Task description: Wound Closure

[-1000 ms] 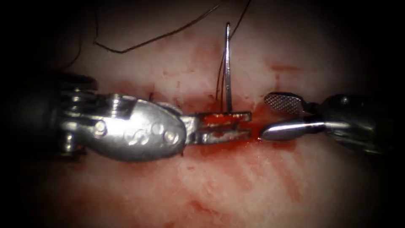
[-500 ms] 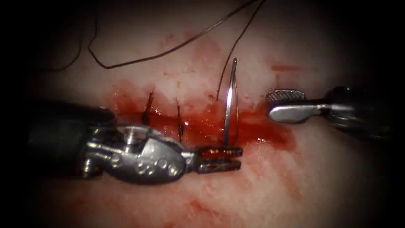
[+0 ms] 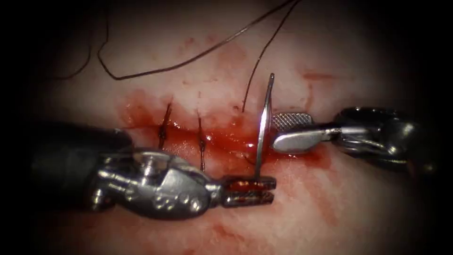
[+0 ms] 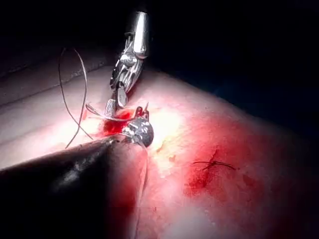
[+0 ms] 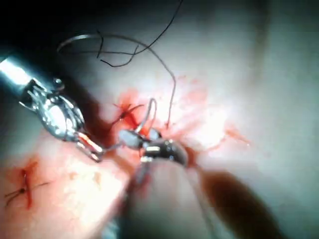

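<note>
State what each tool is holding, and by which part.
The left tool grips the needle at its lower end. The right tool sits open beside the needle's middle, holding nothing.

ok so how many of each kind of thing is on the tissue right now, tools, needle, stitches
tools: 2, left tool holding the needle's lower end, right tool open beside its shaft
needle: 1, out of the tissue
stitches across the cut: 2, and
total: 5
</note>
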`<move>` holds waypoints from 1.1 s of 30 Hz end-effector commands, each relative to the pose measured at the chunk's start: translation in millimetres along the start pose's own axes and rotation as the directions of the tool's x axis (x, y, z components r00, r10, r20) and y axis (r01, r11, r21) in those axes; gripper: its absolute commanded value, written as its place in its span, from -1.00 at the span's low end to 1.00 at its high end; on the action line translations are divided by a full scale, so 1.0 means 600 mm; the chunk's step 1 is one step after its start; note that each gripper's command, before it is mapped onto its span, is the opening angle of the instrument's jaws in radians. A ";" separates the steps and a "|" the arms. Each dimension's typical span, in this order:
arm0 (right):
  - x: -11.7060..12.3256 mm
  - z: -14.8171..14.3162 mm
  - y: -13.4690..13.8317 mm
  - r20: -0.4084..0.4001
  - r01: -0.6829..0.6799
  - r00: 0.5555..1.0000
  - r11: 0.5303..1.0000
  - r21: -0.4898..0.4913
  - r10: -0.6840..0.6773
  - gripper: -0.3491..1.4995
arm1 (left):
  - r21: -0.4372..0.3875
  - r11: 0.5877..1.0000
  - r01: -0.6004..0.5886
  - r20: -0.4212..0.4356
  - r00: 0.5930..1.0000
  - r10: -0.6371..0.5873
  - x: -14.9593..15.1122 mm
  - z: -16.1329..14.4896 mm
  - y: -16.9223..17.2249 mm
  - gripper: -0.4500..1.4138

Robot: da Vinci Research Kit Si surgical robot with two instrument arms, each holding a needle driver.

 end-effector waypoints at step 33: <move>-0.0013 0.0064 -0.0010 0.009 -0.143 0.990 0.990 0.017 0.143 -0.29 | -0.015 1.000 -0.002 0.003 1.000 0.002 0.0028 0.0015 0.0019 -1.00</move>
